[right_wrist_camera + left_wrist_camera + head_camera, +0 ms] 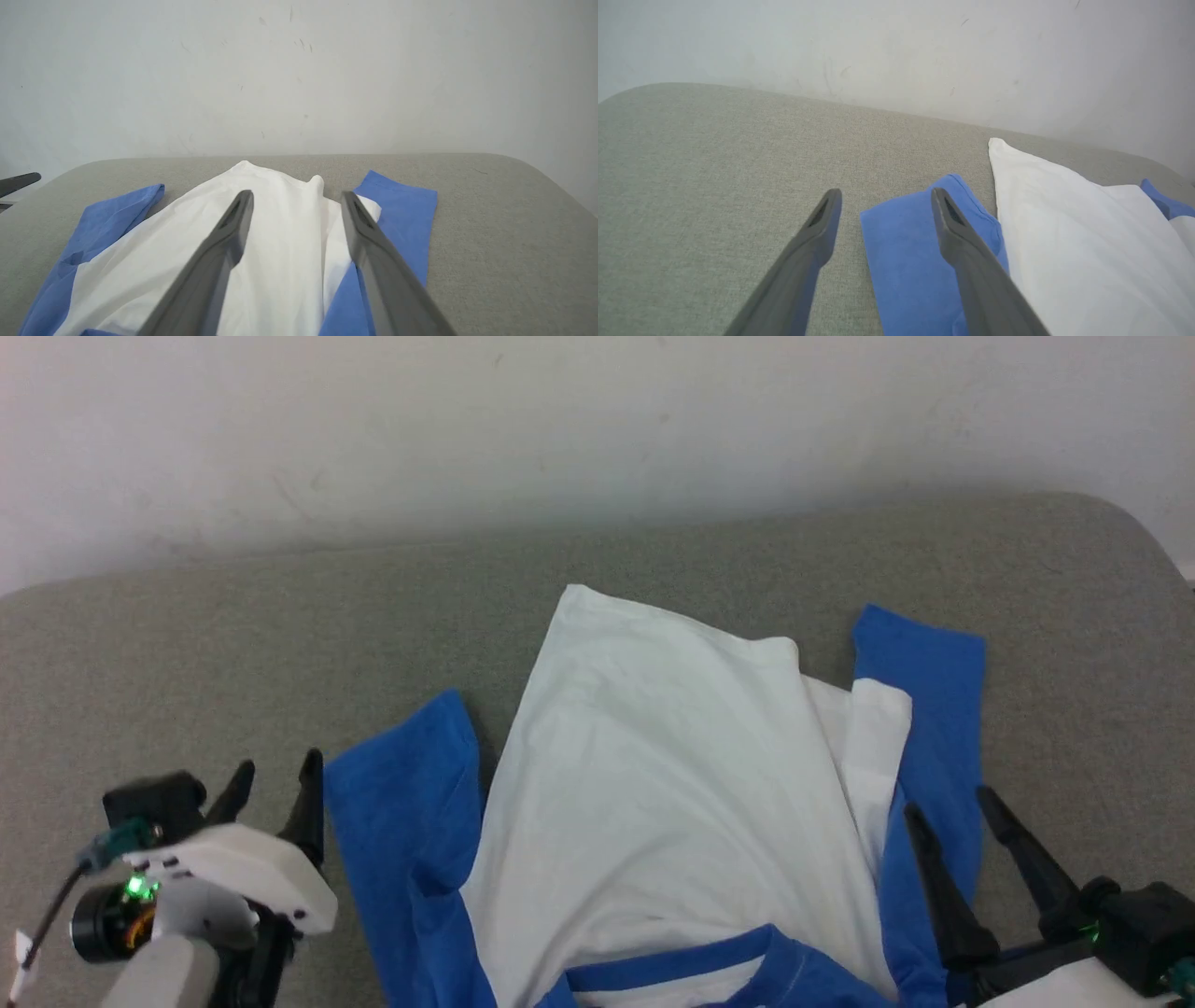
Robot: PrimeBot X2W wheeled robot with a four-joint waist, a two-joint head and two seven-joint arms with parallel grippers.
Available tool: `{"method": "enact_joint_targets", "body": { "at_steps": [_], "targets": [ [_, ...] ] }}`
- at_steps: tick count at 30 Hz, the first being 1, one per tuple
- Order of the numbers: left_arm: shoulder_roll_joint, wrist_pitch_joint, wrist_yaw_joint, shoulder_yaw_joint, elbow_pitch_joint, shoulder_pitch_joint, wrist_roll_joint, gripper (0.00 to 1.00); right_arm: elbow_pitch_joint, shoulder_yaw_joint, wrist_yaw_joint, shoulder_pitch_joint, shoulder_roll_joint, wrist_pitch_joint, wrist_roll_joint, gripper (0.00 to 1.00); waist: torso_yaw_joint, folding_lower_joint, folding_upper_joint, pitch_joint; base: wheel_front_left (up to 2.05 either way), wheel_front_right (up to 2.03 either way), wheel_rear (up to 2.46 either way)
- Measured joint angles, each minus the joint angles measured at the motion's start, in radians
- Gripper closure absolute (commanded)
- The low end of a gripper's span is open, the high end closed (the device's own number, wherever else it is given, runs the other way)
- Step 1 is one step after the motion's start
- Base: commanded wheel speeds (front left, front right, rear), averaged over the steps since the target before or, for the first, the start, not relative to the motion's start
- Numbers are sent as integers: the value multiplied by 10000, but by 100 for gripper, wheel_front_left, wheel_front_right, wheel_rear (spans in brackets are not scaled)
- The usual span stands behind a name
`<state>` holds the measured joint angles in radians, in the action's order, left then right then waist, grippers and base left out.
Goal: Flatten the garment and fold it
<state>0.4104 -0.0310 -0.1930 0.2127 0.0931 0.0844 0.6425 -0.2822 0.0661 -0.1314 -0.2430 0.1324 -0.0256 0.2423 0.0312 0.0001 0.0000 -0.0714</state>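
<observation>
**While nothing is held, the garment point(672, 784) lies only half spread**

Although the garment lies on the grey padded surface point(187, 653), it is not flat; its blue collar point(672, 966) is nearest the robot, its white body tapers away toward the wall point(560, 429), and the far hem sits skewed, one corner point(579, 597) pushed further out than the rest. The left gripper point(278, 763) is released and holds nothing; in the left wrist view one finger hangs over bare surface and the other over the edge of the left sleeve point(915, 261), though whether it touches the cloth I cannot tell. The right gripper point(948, 801) is likewise spread wide and empty, poised above the right sleeve point(934, 681), beside a strip of white cloth point(873, 728) doubled up along that side.

The main hazard, as I judge it, is that doubled strip; a fold made over it would press the crease in, and a pinch there could take two layers instead of one, so the body would bunch rather than spread. The fabric looks soft and light; a pull on one sleeve alone would likely drag the whole garment sideways across the surface instead of straightening it. The left sleeve is rumpled near the shoulder too; uneven pulls from the two arms would skew the hem further.
</observation>
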Motion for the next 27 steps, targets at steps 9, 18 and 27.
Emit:
{"method": "enact_joint_targets", "body": {
  "at_steps": [9, 18, 27],
  "targets": [
    [575, -2719, 635, 554, 2387, 2552, 324, 0, -182, -182, 0, 644, -130, -19, -127, 0, 358, 2, 0, -1091, 0, 0, 0],
    [1352, -5666, 1306, 1212, 3193, 3550, 675, 4, 188, -173, 0, 800, -255, -117, -98, 0, 846, -1, 0, -1726, 0, 0, 0],
    [1287, -5908, 1231, 1446, 2876, 3602, 748, 100, 389, -456, 0, 949, -288, -102, -52, 0, 897, 0, 0, -1568, 0, 0, 0]
  ]
}}
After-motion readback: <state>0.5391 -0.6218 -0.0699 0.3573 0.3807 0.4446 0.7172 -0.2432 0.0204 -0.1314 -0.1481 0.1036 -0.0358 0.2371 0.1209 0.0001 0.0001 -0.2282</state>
